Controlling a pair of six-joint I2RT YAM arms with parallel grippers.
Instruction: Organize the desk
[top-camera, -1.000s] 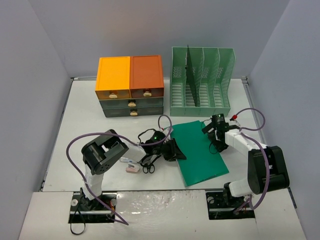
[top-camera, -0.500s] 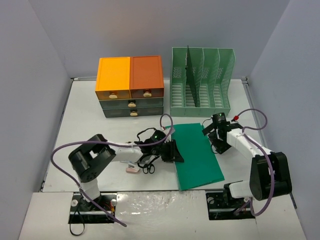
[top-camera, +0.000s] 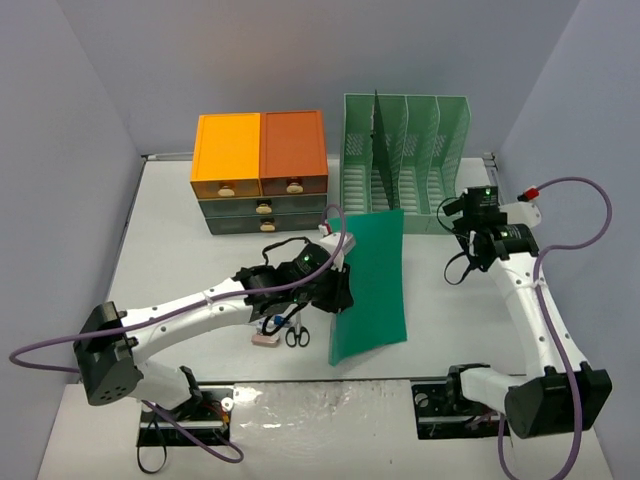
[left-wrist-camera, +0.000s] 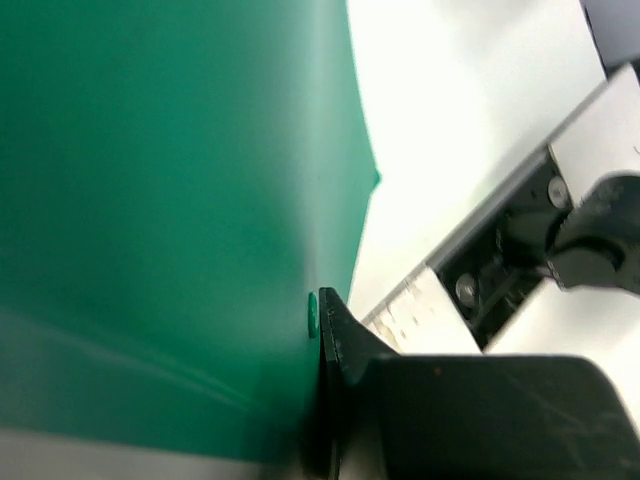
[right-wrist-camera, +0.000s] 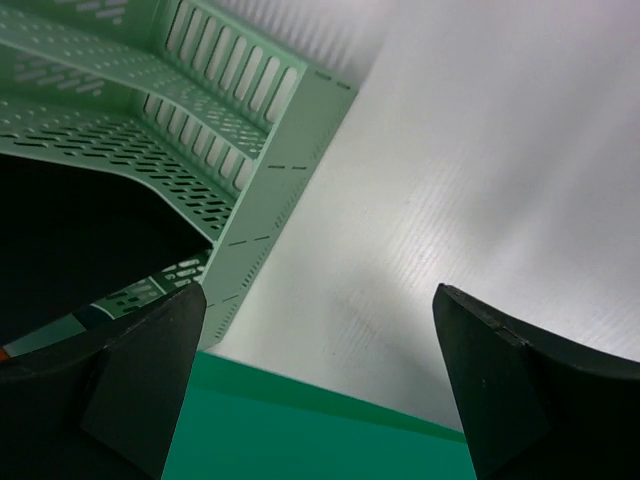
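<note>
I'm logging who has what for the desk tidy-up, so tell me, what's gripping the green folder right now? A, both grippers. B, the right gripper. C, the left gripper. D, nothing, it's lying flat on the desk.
C: the left gripper is clamped on the edge of the green folder, which stands tilted up, while the right gripper is open and empty beside the file rack.

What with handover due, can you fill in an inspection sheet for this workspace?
Surface: desk off-white, matte.
Job's things: green folder lifted, tilted; drawer unit closed; file rack holds one dark upright sheet.
Clutter: scissors and a small pink item beside them.
Grippers: left gripper shut on green folder's edge; right gripper open, empty, near file rack.
Cables: purple cables loop off both arms.
Surroundings: grey walls; nothing else seen.
</note>
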